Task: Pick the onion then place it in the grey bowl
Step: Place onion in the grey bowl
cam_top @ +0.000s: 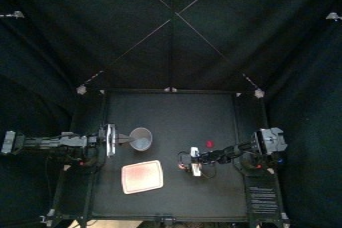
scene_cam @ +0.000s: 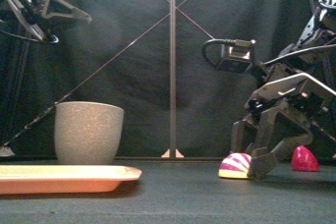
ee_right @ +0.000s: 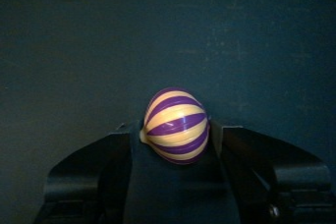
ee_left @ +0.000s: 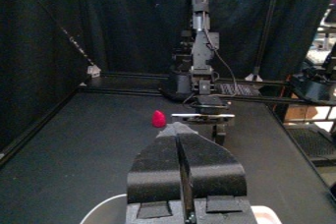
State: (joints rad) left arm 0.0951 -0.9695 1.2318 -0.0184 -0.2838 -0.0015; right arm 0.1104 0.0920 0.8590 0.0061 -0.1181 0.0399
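One onion (ee_right: 176,122) on the table (ee_right: 73,61), snug between jaws of right gripper (ee_right: 178,138).

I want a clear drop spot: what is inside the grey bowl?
From above, the grey cup seems to hold nothing; only its pale inside shows. From the front, its wall hides the inside. The onion lies outside it.
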